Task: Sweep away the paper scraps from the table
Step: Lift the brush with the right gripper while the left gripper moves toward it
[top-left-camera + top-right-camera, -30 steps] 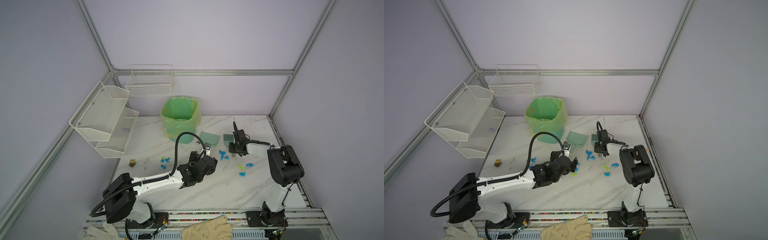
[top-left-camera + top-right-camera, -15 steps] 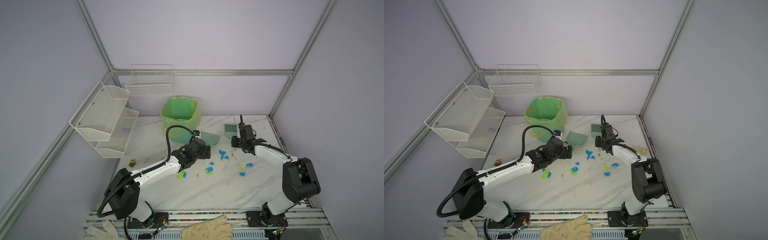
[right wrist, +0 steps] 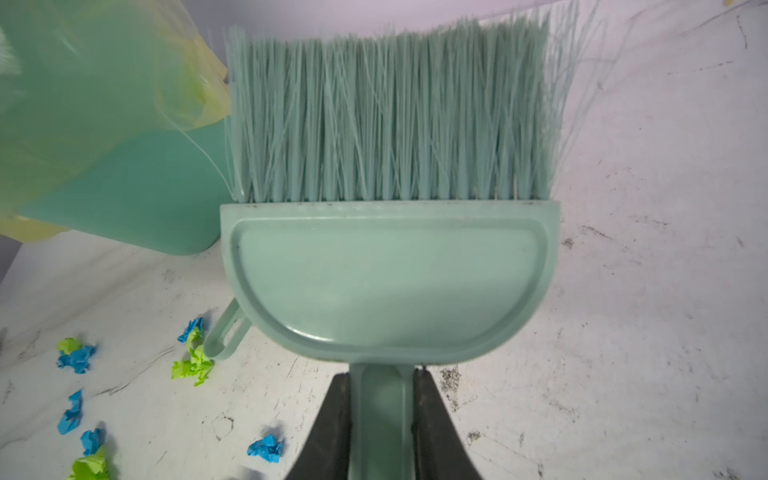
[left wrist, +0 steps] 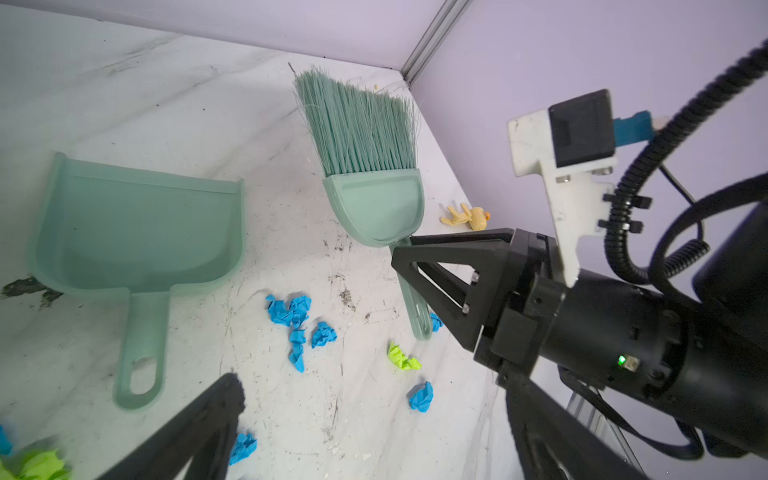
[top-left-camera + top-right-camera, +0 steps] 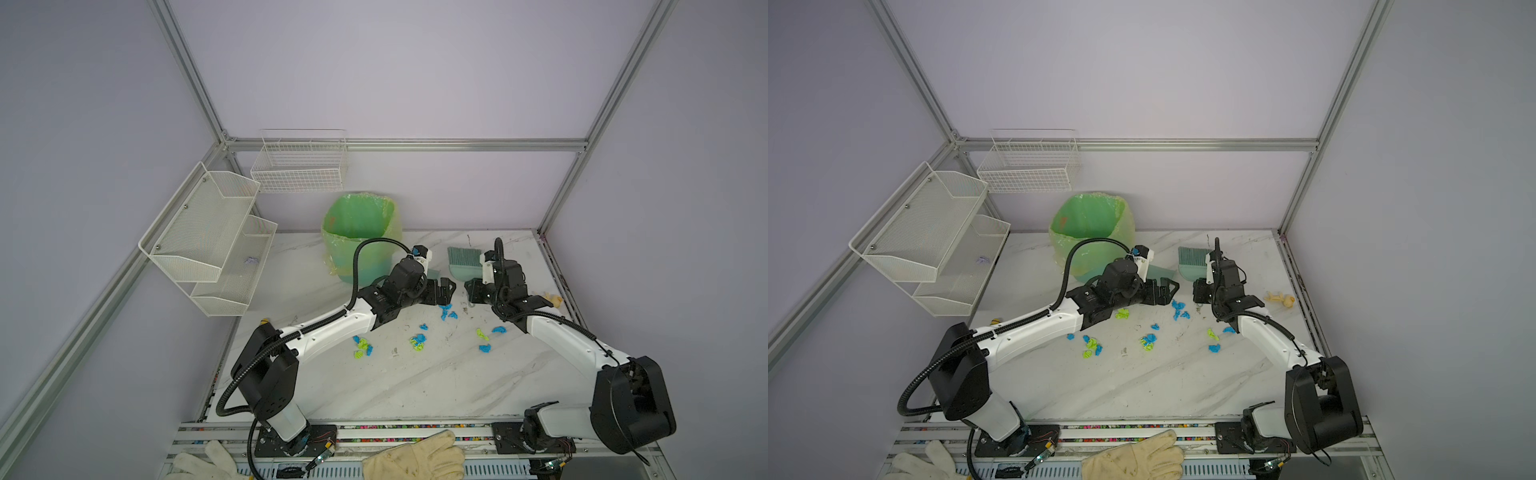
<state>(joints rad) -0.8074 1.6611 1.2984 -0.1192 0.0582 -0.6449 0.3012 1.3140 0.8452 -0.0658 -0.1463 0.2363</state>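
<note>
The right gripper clamps the handle of the brush while the left gripper, jaws wide, hovers by the dustpan (lying flat, unheld); paper scraps dot the table between both arms. Centring on the dustpan's handle before closing seems wise.

On the table, the paper scraps lie scattered before the dustpan and the brush on its right, the bin behind left, a toy figure far right.

Dustpan mostly hidden behind left arm in both top views. Right wrist view: brush handle cut off, bin blurred.
</note>
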